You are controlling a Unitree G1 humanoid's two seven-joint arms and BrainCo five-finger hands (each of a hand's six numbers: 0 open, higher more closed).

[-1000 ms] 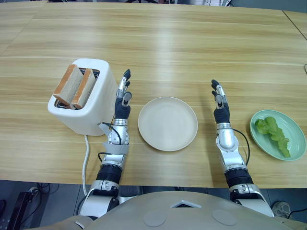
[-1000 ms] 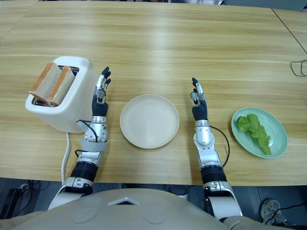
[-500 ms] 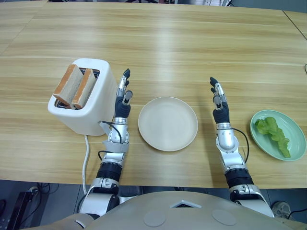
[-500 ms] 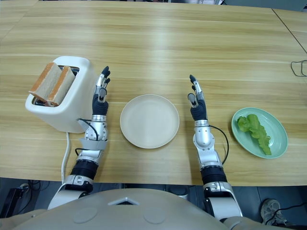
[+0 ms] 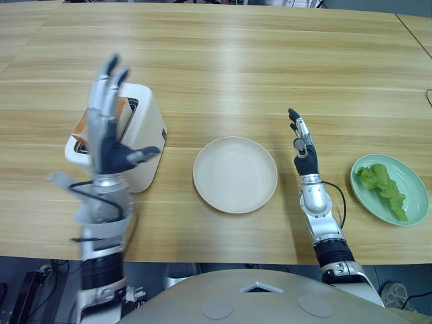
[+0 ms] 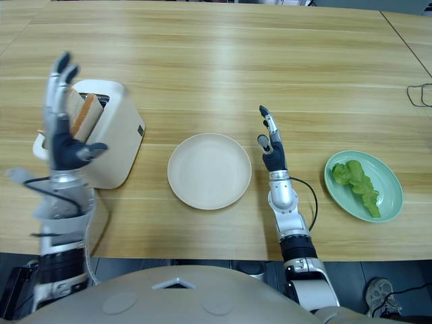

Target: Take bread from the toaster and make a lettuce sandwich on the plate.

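Bread [image 6: 85,112] not pulled yet: both slices stand upright in the toaster [image 6: 120,143] slots, tops sticking out. Toaster is at the robot's left on the tabletop [image 5: 236,67]. Beige plate [image 5: 235,174] sits in the middle with nothing on it, and lettuce [image 5: 383,190] is on a green dish [image 5: 413,183] far right. My read is that step one is only starting.

Left hand [image 5: 110,138] is up in the air, fingers spread straight, thumb out sideways, holding nothing. It overlaps the toaster top in both views, so it's between camera and bread (can't tell how high above the slots). Right hand [image 5: 302,147] stands between plate and green dish, fingers extended and pointing away from the robot, also holding nothing.

Relation that matters for the next move: bread lies just beyond and below the left hand. It's well apart from the right hand, which has the whole plate between it and the toaster. Left hand is the obvious one to grab.

Slices stand on edge, long axis along the slots, running away from the robot and a bit to its right. Fingers likely need to pinch across the thin faces and lift straight up.

Risk: slices sit close together, and I can't tell if they touch. The second one could get dragged.
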